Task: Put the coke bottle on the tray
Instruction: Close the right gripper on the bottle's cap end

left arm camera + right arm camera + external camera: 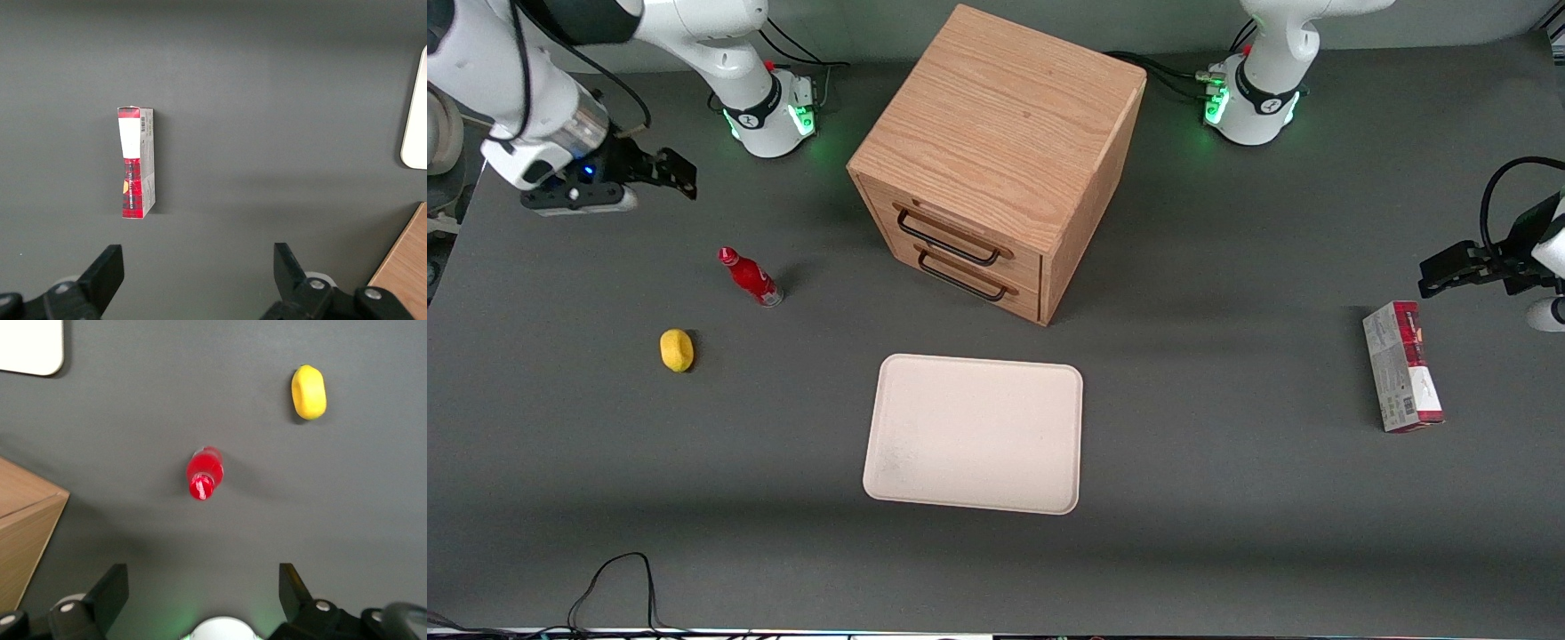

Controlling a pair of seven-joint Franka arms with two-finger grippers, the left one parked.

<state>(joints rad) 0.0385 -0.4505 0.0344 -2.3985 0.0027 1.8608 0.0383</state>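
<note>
The coke bottle (750, 277), small and red with a red cap, stands upright on the dark table between the wooden cabinet and the working arm's end. In the right wrist view I look down on its cap (203, 475). My gripper (679, 173) hangs above the table, farther from the front camera than the bottle and apart from it. Its fingers are spread wide, and the gripper (203, 581) holds nothing. The pale cream-pink tray (974, 433) lies flat and bare in front of the cabinet, nearer to the front camera; one corner of the tray (30, 347) shows in the right wrist view.
A wooden drawer cabinet (1000, 151) with two handles stands mid-table. A yellow lemon-like object (677, 349) lies nearer to the front camera than the bottle. A red-and-grey carton (1402, 364) lies toward the parked arm's end. Cables run along the table's front edge.
</note>
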